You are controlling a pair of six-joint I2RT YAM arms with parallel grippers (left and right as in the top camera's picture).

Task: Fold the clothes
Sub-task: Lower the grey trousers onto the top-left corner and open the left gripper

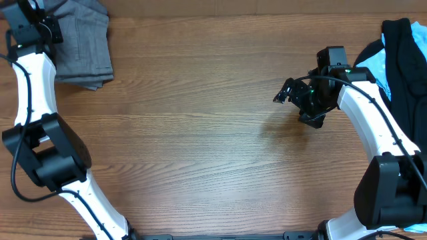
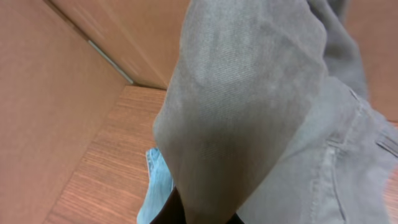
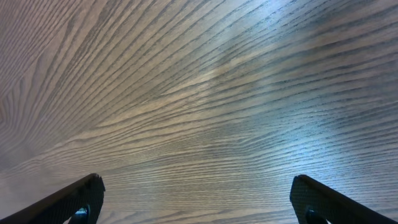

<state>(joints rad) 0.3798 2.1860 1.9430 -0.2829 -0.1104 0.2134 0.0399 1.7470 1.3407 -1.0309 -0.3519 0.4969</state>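
The left gripper (image 1: 41,28), clamped on the grey shorts (image 1: 83,47), should lay them flat with edges matched, while the right gripper (image 3: 198,200) hangs empty, jaws spread, above the table (image 1: 200,147).

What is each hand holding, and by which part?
Left hand: the grey shorts, by a bunched fold at their edge. Right hand: open, nothing held.

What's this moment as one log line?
left gripper shut on grey shorts | right gripper open, empty | black garment at right edge
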